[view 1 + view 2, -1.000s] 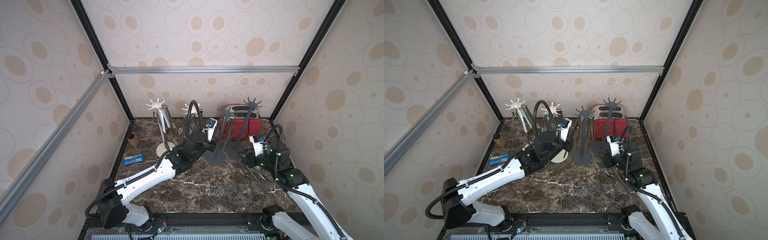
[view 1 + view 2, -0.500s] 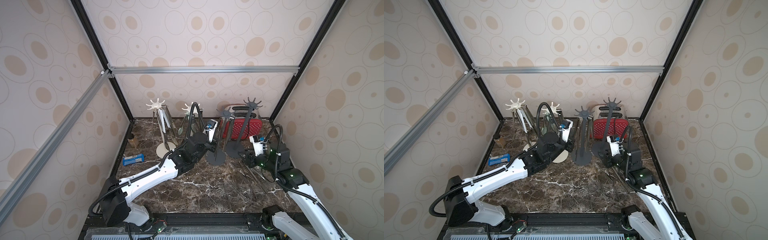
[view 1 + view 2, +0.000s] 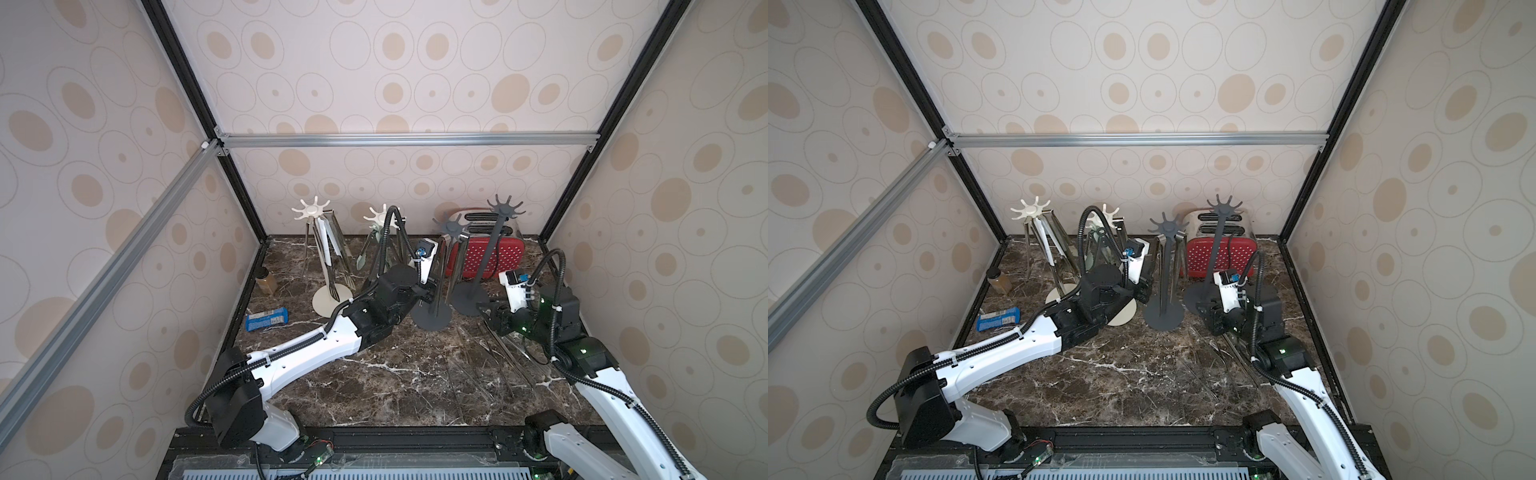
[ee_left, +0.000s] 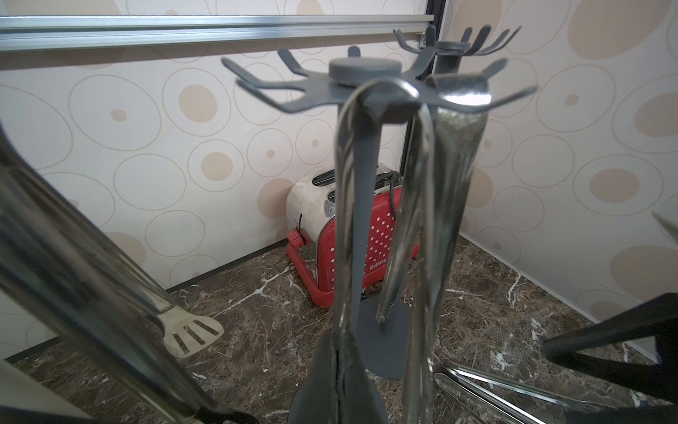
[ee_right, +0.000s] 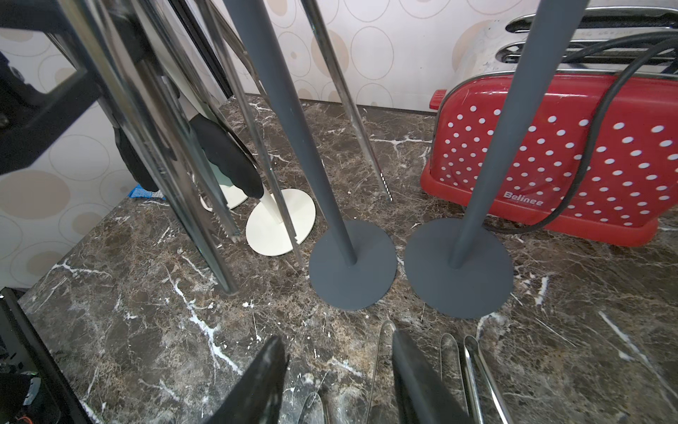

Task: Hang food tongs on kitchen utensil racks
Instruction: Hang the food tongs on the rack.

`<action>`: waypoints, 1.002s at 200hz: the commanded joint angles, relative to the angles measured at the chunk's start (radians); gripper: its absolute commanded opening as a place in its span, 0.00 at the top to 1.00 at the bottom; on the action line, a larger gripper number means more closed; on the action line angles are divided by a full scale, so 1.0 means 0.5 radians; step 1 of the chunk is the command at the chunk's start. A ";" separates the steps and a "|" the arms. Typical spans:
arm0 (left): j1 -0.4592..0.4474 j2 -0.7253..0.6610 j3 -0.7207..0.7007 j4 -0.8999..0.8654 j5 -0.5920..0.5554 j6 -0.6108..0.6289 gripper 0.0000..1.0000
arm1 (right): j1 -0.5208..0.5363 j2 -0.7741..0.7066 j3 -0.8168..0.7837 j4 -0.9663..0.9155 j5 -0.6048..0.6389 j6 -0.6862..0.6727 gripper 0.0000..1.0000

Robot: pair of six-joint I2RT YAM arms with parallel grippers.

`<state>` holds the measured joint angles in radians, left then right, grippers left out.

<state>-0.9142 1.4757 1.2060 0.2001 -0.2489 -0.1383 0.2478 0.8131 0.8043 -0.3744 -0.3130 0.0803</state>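
The held tongs (image 4: 343, 220) hang with their bend looped over a prong of the near grey rack (image 4: 363, 68), arms pointing down at the desk (image 4: 495, 312). The left claw (image 4: 335, 354) is pressed together on one arm, low down, likely so that the bend is free to clear the crown and drop onto the prong. The second tongs (image 4: 455, 154) hang from a neighbouring prong, so the gap is tight. With the bend seated, I judge that letting go is the step due. The far grey rack (image 3: 504, 206) looks bare; the cream racks (image 3: 311, 212) carry several tongs. The right claw (image 5: 337, 339) hovers half spread and empty, well above the loose tongs (image 5: 473, 374), probably placed for the next pick. The toaster (image 5: 550, 158) stands behind, out of the way.
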 commanded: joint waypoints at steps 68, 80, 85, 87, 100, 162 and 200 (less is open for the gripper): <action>0.012 0.068 0.045 -0.112 0.041 0.014 0.83 | 0.005 -0.008 0.029 -0.001 0.029 -0.048 0.50; 0.011 0.067 0.045 -0.112 0.043 0.013 0.81 | 0.008 -0.007 0.028 -0.001 0.028 -0.047 0.50; 0.012 0.064 0.045 -0.112 0.043 0.014 0.81 | 0.006 -0.009 0.029 -0.002 0.030 -0.045 0.50; 0.012 0.064 0.045 -0.112 0.044 0.014 0.81 | 0.006 -0.009 0.027 -0.003 0.029 -0.044 0.50; 0.012 0.058 0.042 -0.112 0.046 0.013 0.80 | 0.006 -0.009 0.027 -0.001 0.032 -0.046 0.50; 0.012 -0.030 0.004 -0.121 0.110 -0.033 0.68 | 0.006 0.013 0.018 -0.038 0.164 -0.010 0.51; 0.012 -0.129 -0.043 -0.163 0.154 -0.099 0.62 | 0.005 0.063 0.021 -0.123 0.325 0.052 0.52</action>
<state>-0.9142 1.4677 1.1923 0.1345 -0.1947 -0.1596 0.2478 0.8337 0.8043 -0.3916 -0.2176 0.0887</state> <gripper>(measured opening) 0.371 0.486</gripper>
